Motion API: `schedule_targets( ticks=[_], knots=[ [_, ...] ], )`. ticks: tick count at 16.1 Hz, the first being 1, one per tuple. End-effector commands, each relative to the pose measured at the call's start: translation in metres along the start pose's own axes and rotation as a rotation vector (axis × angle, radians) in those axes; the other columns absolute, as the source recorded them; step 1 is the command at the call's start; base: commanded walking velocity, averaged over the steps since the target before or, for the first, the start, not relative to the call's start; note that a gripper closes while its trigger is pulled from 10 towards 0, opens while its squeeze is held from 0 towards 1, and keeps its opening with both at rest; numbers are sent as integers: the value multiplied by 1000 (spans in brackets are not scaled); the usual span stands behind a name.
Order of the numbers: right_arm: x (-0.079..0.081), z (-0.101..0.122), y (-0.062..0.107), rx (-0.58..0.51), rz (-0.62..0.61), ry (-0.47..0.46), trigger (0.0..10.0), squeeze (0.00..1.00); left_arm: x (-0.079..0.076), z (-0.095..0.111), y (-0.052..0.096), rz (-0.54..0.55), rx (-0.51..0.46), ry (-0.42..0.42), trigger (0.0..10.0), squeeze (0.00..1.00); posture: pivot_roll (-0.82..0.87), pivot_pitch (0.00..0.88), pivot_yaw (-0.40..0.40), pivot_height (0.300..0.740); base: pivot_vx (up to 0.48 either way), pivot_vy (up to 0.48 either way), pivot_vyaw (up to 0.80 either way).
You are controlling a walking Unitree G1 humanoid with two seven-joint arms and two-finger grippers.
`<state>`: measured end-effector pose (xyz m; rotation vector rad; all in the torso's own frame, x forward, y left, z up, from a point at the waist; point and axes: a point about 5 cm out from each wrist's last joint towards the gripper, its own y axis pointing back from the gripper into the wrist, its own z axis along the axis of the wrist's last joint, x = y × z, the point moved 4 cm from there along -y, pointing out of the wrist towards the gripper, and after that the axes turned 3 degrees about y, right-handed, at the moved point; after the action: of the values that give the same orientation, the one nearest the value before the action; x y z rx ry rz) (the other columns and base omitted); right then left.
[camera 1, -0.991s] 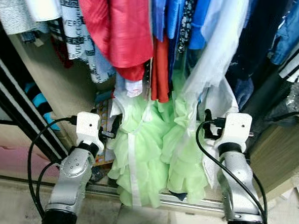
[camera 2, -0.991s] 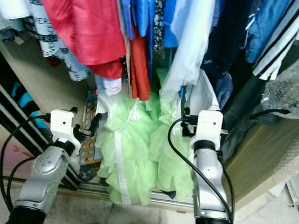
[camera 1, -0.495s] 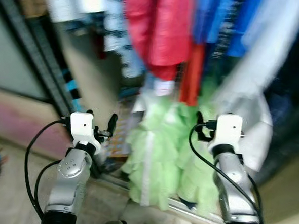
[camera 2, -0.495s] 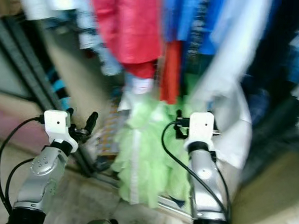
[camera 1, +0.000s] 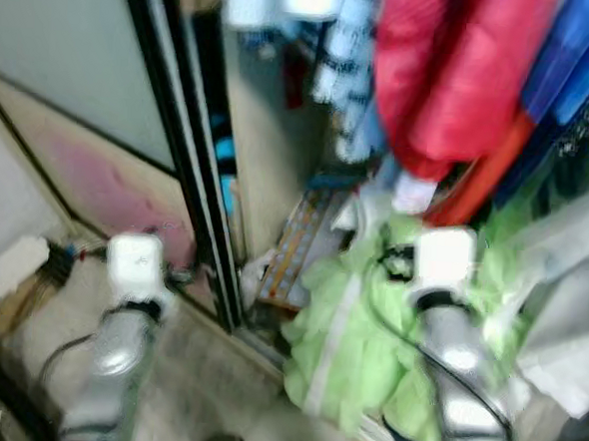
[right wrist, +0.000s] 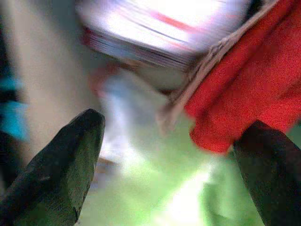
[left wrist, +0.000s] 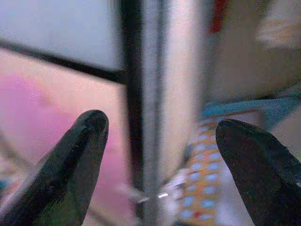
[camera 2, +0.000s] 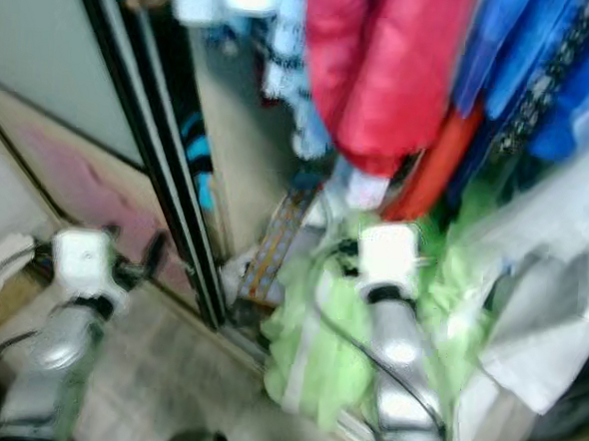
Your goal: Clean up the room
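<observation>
A patterned box (camera 1: 295, 253) and green garment (camera 1: 358, 334) rest on the wardrobe floor (camera 1: 269, 309).

Head stereo pair looks forward and down, blurred, at the black sliding-door frame (camera 1: 192, 174). Left wrist cam faces that frame up close. Right wrist cam, off beside the frame, faces the red hanging garment (right wrist: 244, 89) close up.

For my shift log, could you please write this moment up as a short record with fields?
Place: open wardrobe with a dark sliding door frame
Hanging: red garment, blue clothes
Low down: light green frilly dress
Left claw: open, empty, pointing at the door frame
Right claw: open, empty, facing the green dress and red garment
Picture: blurred head views
</observation>
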<state>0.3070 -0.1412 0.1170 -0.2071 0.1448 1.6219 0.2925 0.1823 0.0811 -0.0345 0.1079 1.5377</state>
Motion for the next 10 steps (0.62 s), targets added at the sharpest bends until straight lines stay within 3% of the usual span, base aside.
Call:
schedule_targets(
  ticks=[1,7,10],
  knots=[
    [-6,-4,2,13,-2,10,10000,0,1,5,1,9,-13,-2,10000,0,13,0,37,740,0,0,800],
    [-6,-1,-6,1,-6,-11,10000,0,-3,6,-1,5,-13,-19,10000,0,18,0,37,740,0,0,800],
    [2,-2,-10,8,34,-23,10000,0,-5,6,4,29,-28,-1,10000,0,52,0,1,740,0,0,0]
  ],
)
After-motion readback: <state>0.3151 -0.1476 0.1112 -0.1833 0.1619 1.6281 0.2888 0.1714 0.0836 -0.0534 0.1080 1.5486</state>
